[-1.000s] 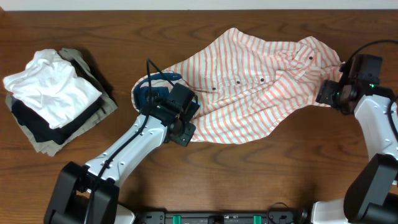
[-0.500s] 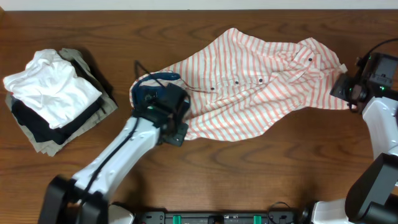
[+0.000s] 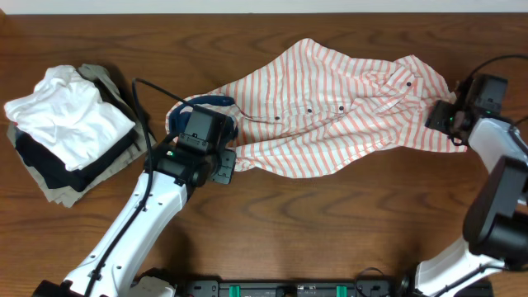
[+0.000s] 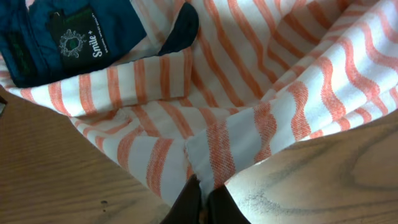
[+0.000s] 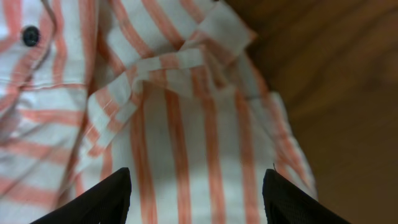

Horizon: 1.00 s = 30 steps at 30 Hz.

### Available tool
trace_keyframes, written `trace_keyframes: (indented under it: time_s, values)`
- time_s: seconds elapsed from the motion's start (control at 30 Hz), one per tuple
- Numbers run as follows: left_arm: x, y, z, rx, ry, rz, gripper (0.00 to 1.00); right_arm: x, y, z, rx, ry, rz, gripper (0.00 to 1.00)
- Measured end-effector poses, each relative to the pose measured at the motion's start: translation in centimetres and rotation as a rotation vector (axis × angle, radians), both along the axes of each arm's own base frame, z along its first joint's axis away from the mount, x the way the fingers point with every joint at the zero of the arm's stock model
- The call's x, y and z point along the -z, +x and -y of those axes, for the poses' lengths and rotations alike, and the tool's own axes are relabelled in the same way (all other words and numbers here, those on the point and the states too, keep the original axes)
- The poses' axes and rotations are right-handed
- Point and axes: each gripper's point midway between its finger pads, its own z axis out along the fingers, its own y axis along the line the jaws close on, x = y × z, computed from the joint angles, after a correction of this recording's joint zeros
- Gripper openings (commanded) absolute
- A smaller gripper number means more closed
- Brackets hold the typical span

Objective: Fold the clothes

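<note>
Motionless hangs the left pincer (image 4: 202,198), clenched on the hem of the striped shirt (image 3: 330,124), which stretches out across the middle of the bench (image 3: 346,239). At its right end the right pincer (image 5: 194,196) is back, fingers spread wide above the cloth, gripping nothing.

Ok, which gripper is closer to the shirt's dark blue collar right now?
Left. The left gripper is shut on the shirt edge right beside the dark blue collar; the right gripper sits open at the far opposite end.
</note>
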Motion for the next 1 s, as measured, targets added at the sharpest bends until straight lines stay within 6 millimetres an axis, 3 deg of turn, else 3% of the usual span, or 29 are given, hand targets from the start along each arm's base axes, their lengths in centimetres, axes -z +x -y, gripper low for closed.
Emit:
trace_keyframes:
  time_s: [0.13, 0.37, 0.8, 1.0]
  values:
    - [0.1, 0.0, 0.0, -0.010, -0.002, -0.004, 0.06, 0.7, 1.6, 0.0, -0.021, 0.008, 0.054, 0.66]
    - [0.1, 0.0, 0.0, -0.010, -0.002, -0.006, 0.06, -0.9, 4.0, 0.2, -0.044, -0.009, 0.173, 0.66]
    - [0.1, 0.0, 0.0, -0.010, -0.002, -0.006, 0.06, -1.5, 4.9, 0.0, -0.041, 0.017, 0.223, 0.61]
    - [0.1, 0.0, 0.0, -0.011, -0.002, -0.006, 0.06, 0.4, 4.9, -0.1, -0.034, 0.032, 0.200, 0.61]
